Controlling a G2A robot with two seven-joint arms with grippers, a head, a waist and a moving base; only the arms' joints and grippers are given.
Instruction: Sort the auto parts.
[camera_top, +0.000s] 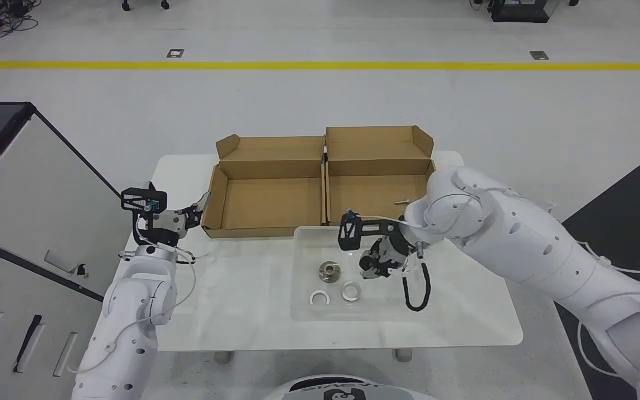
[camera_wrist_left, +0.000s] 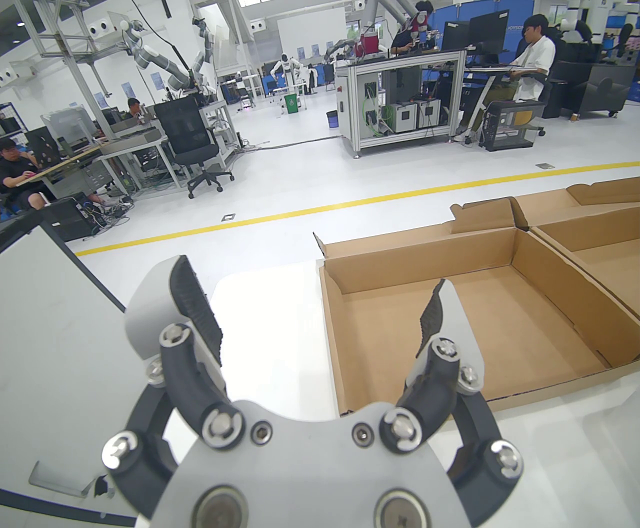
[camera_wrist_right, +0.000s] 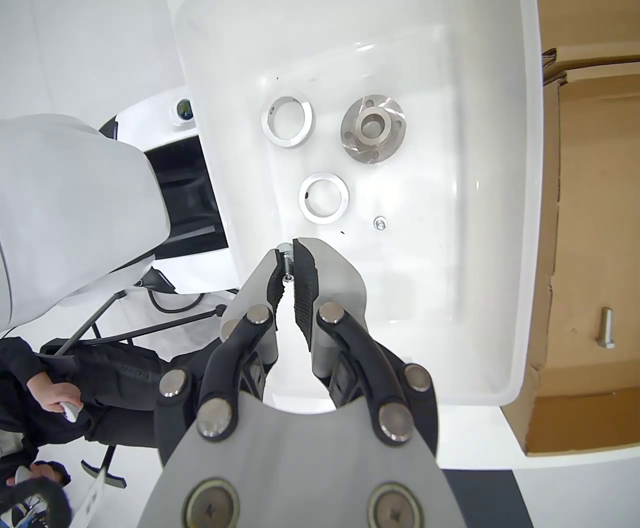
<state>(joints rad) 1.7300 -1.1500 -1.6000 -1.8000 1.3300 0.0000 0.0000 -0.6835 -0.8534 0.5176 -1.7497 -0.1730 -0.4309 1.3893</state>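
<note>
among the auto parts, two metal rings (camera_wrist_right: 286, 117) (camera_wrist_right: 323, 197), one flange (camera_wrist_right: 372, 128) and one small fastener (camera_wrist_right: 380, 223) are counted. one bolt (camera_wrist_right: 285, 255) and a second (camera_wrist_right: 606, 327) are tallied as well, two in all. two open cardboard boxes (camera_top: 268, 200) (camera_top: 375, 198), one white tray (camera_wrist_right: 450, 280) and one white table (camera_top: 240, 290) are also seen.

Two cardboard boxes are sitting side by side on the far half of the table (camera_top: 250, 300), the left box (camera_top: 265, 200) touching the right box (camera_top: 375, 195). A tray (camera_top: 297, 285) is lying just in front of them, mostly before the right box. In the tray, a flange (camera_top: 327, 269) is resting nearest the boxes, with the left ring (camera_top: 319, 297) and the right ring (camera_top: 351, 292) lying in front of it and a nut (camera_wrist_right: 380, 223) lying to its right. The right gripper (camera_wrist_right: 289, 255) is hanging over the tray, right of these parts, pinching a small bolt (camera_wrist_right: 285, 261). A larger bolt (camera_wrist_right: 606, 327) is lying in the right box. The left gripper (camera_wrist_left: 310, 280) is hanging beside the left box's left wall, fingers spread
</note>
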